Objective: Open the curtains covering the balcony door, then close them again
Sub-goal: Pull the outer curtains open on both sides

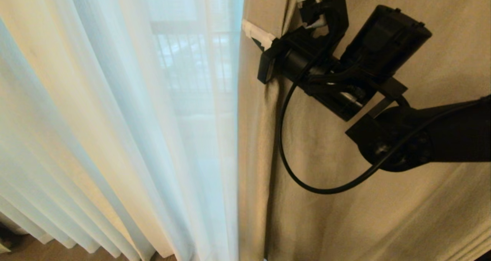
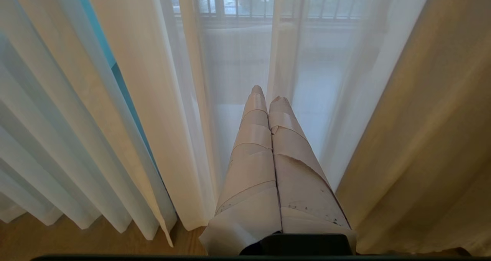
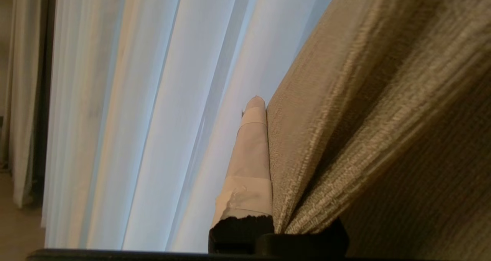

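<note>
Right claw [image 3: 264,138] is clamped on the leading edge of the thick beige drape [image 3: 364,99]; only one taped finger [image 3: 249,157] shows, the other is hidden behind the fabric fold. In the head view the claw [image 1: 268,42] sits high on that edge, arm reaching in from the right.

Left claw [image 2: 270,111] is shut on nothing, taped fingers pressed together, parked low and pointing at the sheer panel [image 2: 238,61].

Drape covers the right side; sheers [image 1: 134,99] hang left of it, with railing bars visible faintly through them. Can't tell the balcony door frame itself from here.

Judgement: step in hand is dragging the drape sideways along its rail. Tips:
- keep the pinch firm, only the edge hem is held and it could slip
- pull level, not downward, so the hooks glide
- watch the loose cable [image 1: 299,169] near the cloth
- don't snag the sheer
</note>
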Motion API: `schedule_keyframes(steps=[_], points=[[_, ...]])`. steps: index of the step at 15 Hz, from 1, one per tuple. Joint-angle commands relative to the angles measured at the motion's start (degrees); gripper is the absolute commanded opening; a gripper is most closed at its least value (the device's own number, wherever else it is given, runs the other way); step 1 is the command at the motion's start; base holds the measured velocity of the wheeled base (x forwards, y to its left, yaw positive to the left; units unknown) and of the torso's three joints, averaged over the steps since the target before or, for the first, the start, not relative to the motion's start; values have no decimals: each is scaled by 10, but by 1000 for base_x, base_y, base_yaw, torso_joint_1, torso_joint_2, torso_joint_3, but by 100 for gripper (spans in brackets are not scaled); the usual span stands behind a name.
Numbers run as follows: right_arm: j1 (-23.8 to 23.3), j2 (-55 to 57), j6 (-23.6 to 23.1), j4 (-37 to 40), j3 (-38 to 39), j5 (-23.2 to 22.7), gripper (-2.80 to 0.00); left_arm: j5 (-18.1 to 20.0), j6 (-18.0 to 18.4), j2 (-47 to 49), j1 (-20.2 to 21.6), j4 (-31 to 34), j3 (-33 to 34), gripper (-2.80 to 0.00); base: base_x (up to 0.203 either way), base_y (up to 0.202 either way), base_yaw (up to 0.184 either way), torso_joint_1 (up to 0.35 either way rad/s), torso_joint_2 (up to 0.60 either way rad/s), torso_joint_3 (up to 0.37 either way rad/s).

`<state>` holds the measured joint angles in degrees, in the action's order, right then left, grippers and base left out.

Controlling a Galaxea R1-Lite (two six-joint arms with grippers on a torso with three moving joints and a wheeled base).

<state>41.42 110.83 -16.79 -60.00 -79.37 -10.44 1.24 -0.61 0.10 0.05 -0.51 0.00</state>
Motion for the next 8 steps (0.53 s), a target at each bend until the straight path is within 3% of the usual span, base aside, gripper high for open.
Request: schedule_keyframes(steps=[1,2,3,4,8], points=[[-3,-34,-1,-9,19,0,-280,0,0,0,0,0,-1,-280,0,0,0,0,0,0],[-4,-44,-1,-10,32,1,-280,0,0,0,0,0,-1,-280,0,0,0,0,0,0],[-6,-55,-1,-11,45,1,-119,-1,0,0,0,0,0,-280,0,0,0,0,0,0],[-8,-59,-1,-11,49,0,0,0,0,0,0,0,0,-280,0,0,0,0,0,0],[-12,-95,1,-11,79,0,0,0,0,0,0,0,0,-280,0,0,0,0,0,0]])
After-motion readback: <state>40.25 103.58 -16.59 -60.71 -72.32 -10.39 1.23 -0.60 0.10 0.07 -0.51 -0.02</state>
